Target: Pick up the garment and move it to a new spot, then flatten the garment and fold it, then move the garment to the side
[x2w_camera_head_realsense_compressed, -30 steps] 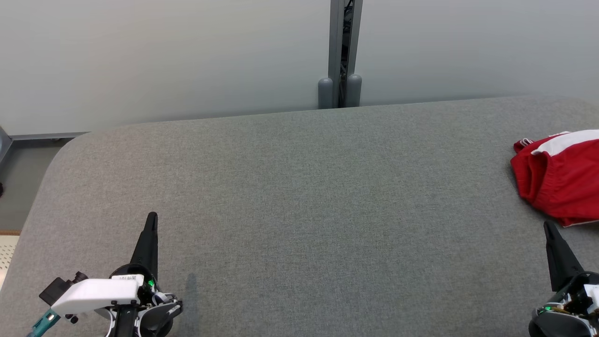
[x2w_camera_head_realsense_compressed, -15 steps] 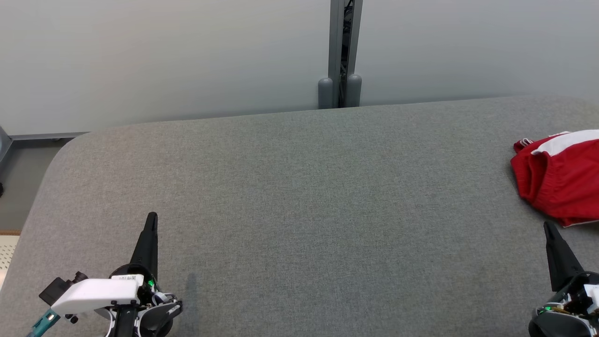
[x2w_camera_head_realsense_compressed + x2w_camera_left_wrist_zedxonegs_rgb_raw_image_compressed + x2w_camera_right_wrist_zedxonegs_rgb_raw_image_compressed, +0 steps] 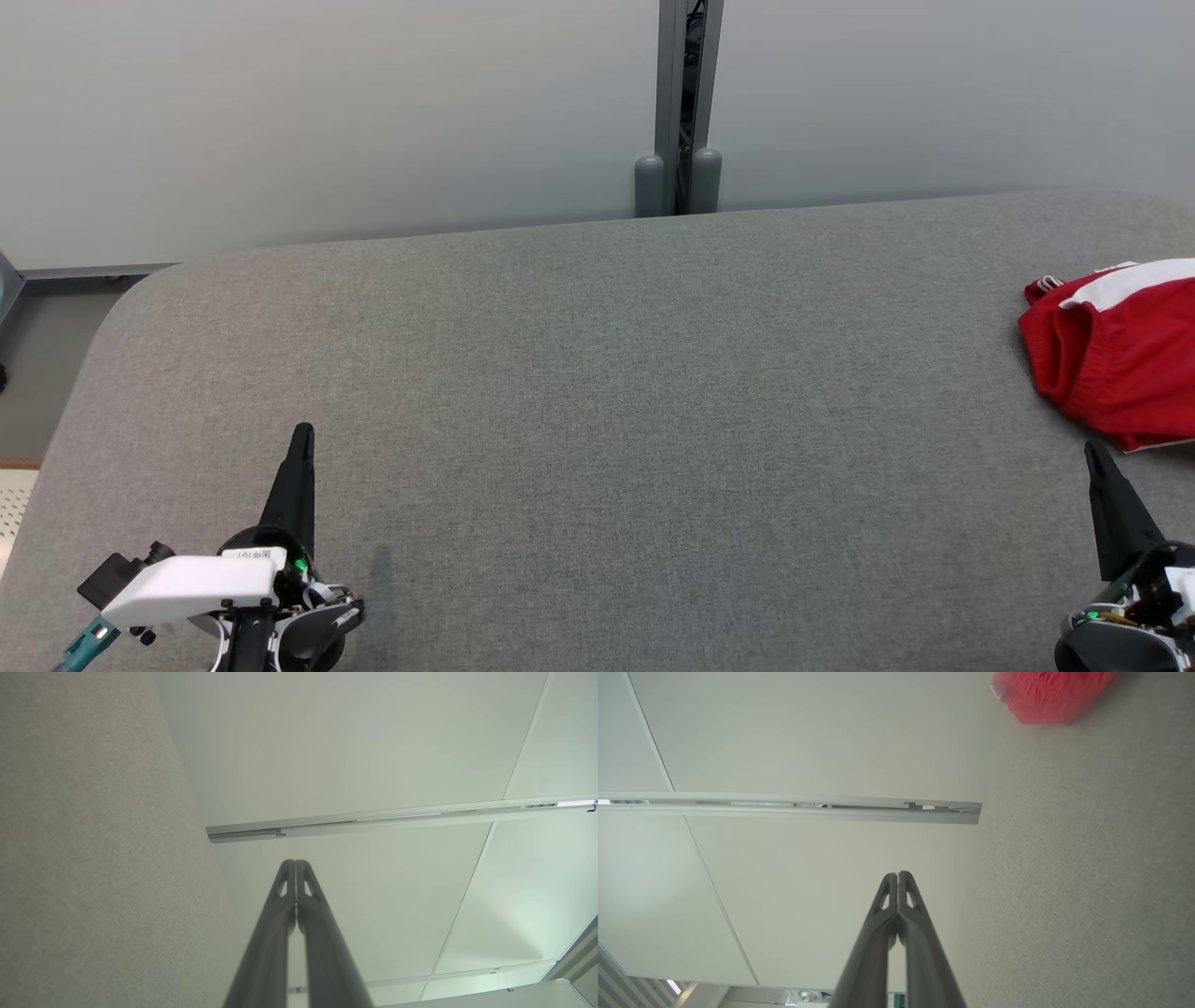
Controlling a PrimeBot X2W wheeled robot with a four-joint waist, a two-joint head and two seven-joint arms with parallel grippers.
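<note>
Plainly the garment point(image 3: 1116, 359) was a soft, light thing: red cloth with a white band, crumpled in a heap at the right edge of the head view and partly cut off by the frame; it would likely sag and drape once lifted, having no stiffness to keep a shape; a pinch on one loose layer might drag the rest up unevenly. The better hold seemed to be the bunched rim on the heap's left side, where a fold stood up off the table point(image 3: 597, 401), or the banded hem at its upper left; the grey woven table cover might cling a little to the cloth, though that was only a judgement.

The right gripper point(image 3: 1092, 453) sat at the lower right of the head view, its fingers clenched together on nothing and pointing up the frame; the garment lay just above and to the right of the tip, near its lower left edge but apart from it as far as could be told. In the right wrist view the garment point(image 3: 1048, 693) showed blurred in the upper right corner, well off the line of the closed fingers point(image 3: 878, 942). The left gripper point(image 3: 302, 434) stood at the lower left, likewise pressed shut and empty; the garment was well apart from it, across the bare table.
</note>
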